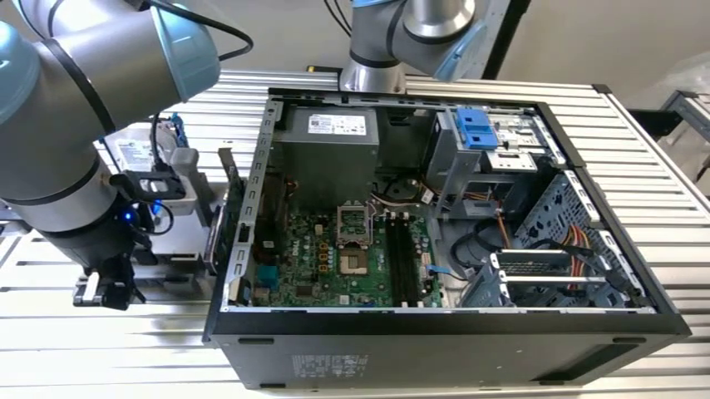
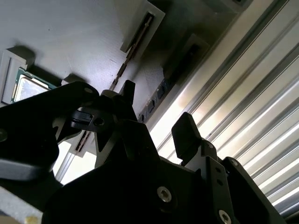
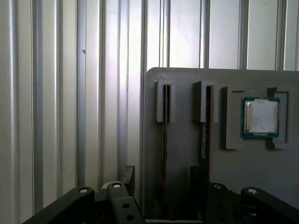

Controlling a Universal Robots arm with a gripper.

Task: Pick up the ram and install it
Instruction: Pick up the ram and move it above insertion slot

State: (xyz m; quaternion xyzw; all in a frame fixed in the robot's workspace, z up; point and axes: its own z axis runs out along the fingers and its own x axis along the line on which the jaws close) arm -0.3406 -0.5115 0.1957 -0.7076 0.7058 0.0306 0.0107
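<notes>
Gripper (image 3: 163, 179) hung open and empty, fingers (image 3: 128, 177) flanked the ram (image 3: 164, 126) slotted edgewise in a grey holder (image 3: 187, 79), processor chip (image 3: 260, 116) sat beside.

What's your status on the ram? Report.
Hand open, empty, over the grey tray. Ram on edge in its slot, ungripped. Processor chip on same tray, clear of hand.

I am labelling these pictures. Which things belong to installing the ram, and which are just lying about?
Belongs to the job: thin, narrow dark ram stick on edge in the grey tray; open black gripper; green motherboard in the open black computer case.
Just lying about: small square silver processor chip; silver hard drive beside the case.
</notes>
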